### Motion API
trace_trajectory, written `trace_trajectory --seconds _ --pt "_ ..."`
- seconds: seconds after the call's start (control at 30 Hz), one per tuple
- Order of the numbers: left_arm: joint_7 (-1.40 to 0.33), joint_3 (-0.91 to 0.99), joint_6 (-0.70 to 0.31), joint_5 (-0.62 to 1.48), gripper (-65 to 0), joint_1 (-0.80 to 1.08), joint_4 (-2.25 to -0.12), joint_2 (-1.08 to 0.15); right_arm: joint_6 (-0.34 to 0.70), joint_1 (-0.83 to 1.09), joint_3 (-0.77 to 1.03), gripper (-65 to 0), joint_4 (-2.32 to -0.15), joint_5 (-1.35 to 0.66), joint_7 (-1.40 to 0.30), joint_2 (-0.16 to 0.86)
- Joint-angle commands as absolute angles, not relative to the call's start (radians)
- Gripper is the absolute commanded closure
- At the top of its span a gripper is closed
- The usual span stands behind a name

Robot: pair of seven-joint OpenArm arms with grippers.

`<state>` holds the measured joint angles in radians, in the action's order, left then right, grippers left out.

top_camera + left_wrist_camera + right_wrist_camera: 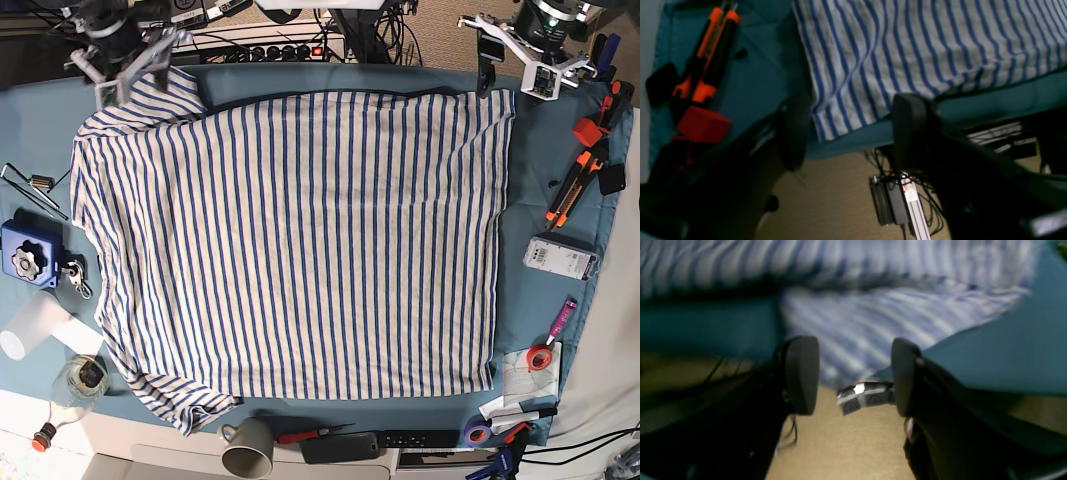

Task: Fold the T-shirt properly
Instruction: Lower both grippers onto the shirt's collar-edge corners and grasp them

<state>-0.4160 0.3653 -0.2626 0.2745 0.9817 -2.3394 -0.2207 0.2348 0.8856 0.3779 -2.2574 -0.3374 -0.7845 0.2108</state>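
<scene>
The shirt (290, 250) lies spread flat on the teal table (530, 200), stripes running from the far edge toward the near one, with one sleeve at the far corner under the right claw (125, 62) and another bunched at the near edge. Both claws hang at the far edge with jaws spread and nothing between them: the left claw (520, 55) sits just past the shirt's other far corner, so each arm has its own corner close. In the left wrist view that corner (826, 126) lies between the fingers (907, 126). Cutters (570, 195) and tape (540, 357) sit clear beside the cloth; a mug (250, 448) stands just beside the near hem.
</scene>
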Motion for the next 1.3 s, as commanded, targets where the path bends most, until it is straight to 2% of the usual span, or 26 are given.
trace_trajectory --seconds 0.0,0.23,0.47,0.8,1.07,1.27 --pt "-0.397 0.369 -0.263 0.282 -39.1 0.990 -2.356 -0.236 0.238 0.882 0.393 -34.1 -2.267 -0.343 -0.767 0.212" --pt "-0.404 0.369 -0.263 0.282 -39.1 0.980 -2.356 -0.237 0.238 0.850 0.432 -34.1 -2.158 -0.359 -0.770 0.199" --pt "-0.404 0.369 -0.259 0.281 -39.1 0.980 -2.356 -0.253 0.310 0.844 0.495 -34.1 -2.088 -0.535 -0.781 0.127" --pt "-0.404 0.369 -0.260 0.281 -39.1 0.962 -2.356 -0.253 0.311 0.772 0.496 -34.1 -1.962 -0.573 -0.759 0.127" --pt "-0.403 0.369 -0.259 0.282 -39.0 0.961 -2.356 -0.252 0.355 0.736 0.496 -34.1 -1.909 -0.628 -0.764 0.127" --pt "-0.450 0.369 -0.175 0.335 -38.9 0.895 -2.356 -0.252 0.355 0.736 0.496 -34.1 -1.909 -0.628 -0.770 0.127"
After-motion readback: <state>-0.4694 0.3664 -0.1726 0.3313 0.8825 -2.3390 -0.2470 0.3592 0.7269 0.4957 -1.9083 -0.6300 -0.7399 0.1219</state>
